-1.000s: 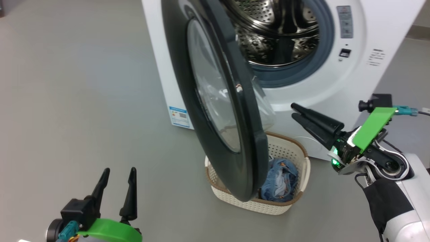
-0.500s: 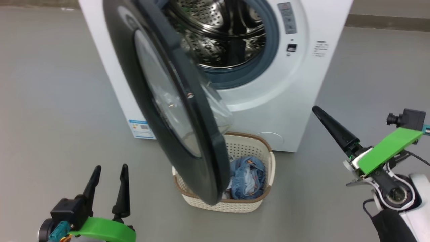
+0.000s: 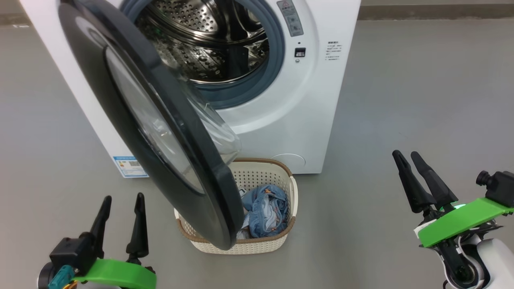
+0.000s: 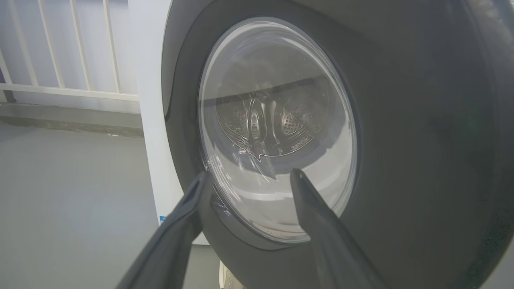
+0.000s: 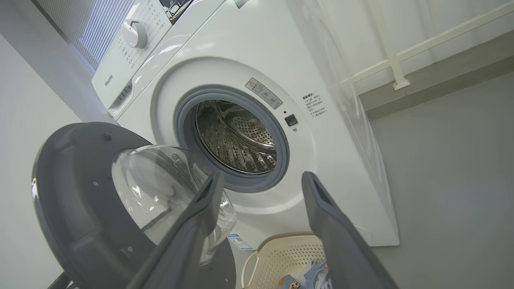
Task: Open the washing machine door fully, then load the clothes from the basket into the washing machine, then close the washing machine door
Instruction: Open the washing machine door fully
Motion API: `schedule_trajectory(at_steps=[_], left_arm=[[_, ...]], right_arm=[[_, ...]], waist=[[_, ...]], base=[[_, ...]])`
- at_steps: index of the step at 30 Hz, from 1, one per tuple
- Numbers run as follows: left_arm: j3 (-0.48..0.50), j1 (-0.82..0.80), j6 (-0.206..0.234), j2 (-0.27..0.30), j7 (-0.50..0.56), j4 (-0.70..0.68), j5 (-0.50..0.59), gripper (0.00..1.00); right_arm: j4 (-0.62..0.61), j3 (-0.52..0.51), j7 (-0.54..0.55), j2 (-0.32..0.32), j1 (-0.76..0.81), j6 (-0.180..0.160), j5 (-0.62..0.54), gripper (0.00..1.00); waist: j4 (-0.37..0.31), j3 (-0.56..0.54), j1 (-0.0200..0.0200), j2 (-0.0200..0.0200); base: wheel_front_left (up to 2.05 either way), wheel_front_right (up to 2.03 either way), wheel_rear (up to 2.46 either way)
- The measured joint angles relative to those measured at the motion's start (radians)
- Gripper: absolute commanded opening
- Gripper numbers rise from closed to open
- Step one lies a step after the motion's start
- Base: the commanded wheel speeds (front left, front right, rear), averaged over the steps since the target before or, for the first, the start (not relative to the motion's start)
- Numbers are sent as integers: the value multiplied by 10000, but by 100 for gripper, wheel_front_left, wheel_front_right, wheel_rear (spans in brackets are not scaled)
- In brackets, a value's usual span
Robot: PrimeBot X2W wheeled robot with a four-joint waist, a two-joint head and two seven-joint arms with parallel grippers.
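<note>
- Head view, far left: the left end effector [image 3: 123, 196] hangs low over the grey floor [image 3: 401, 88]. Its two dark fingers are spread apart and grip nothing. The left wrist view has them aimed at the outer face of the door, clear of it.
- A blue label sticker [image 3: 129, 166] sits at the lower left corner of the washing machine [image 3: 289, 120].
- The washing machine door [image 3: 160, 140] is swung out from the machine's front, hinged on the left. Its glossy black rim overhangs the left part of the basket [image 3: 249, 249], and its bulging glass bowl faces right.
- Behind the door, the perforated steel drum [image 3: 200, 40] lies open, ringed by the grey gasket [image 3: 275, 52].
- The basket stands on the floor just in front of the machine, below the opening. The clothes [image 3: 265, 208], a light-blue bundle, lie in its right half.
- Far right: the right end effector [image 3: 404, 153] is well apart from the basket. In the right wrist view its fingers stand apart, holding nothing, pointed toward the machine's front.
</note>
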Motion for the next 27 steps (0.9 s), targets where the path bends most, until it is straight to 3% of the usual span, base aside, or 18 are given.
schedule_trajectory(at_steps=[7,12,19,27], left_arm=[[130,79,2,-27,0,-136,15,100],[161,81,0,-40,0,-219,31,100],[169,159,2,-52,0,-213,29,100],[148,188,4,-56,0,-211,25,100]], right_arm=[[481,213,-1193,-35,346,0,-1929,100],[1081,-286,-1546,299,574,0,-2669,100],[1452,-1101,-1714,742,780,0,-4474,100],[1377,-1831,-1718,1277,817,0,-5705,100]], waist=[[-323,131,0,0],[-461,180,0,0],[-451,123,0,0],[-384,11,0,0]], base=[[0,0,0],[0,0,0],[0,0,0],[0,0,0]])
